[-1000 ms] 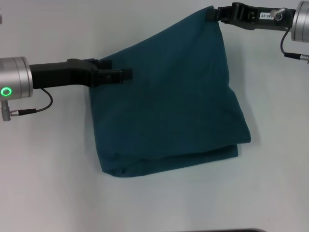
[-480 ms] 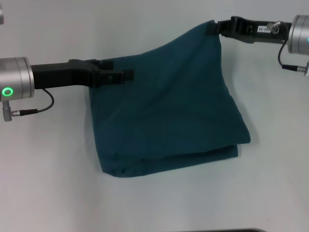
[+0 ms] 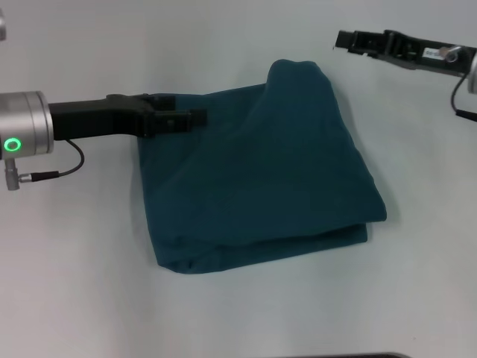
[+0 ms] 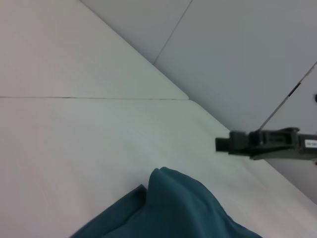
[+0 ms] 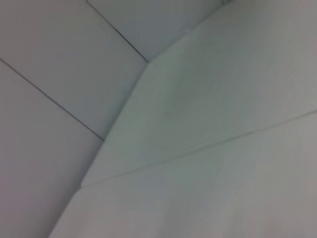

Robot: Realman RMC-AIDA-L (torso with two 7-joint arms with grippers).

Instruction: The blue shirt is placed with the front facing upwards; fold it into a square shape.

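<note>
The blue shirt lies folded into a rough square in the middle of the white table, plain side up, with a raised hump at its far corner. My left gripper reaches in from the left at the shirt's far left edge and is open over the cloth there. Beyond the shirt's far right corner, my right gripper hangs above the table, open and apart from the cloth. It also shows in the left wrist view as the right gripper. The lettering and neck are hidden.
The white table surrounds the shirt on all sides. A grey wall rises behind the table's far edge. A dark edge shows at the near side of the head view.
My right gripper let go of the shirt's far right corner and drew back to the right. The lifted cloth dropped and now lies slumped on the folded shirt. The left arm stayed put.
</note>
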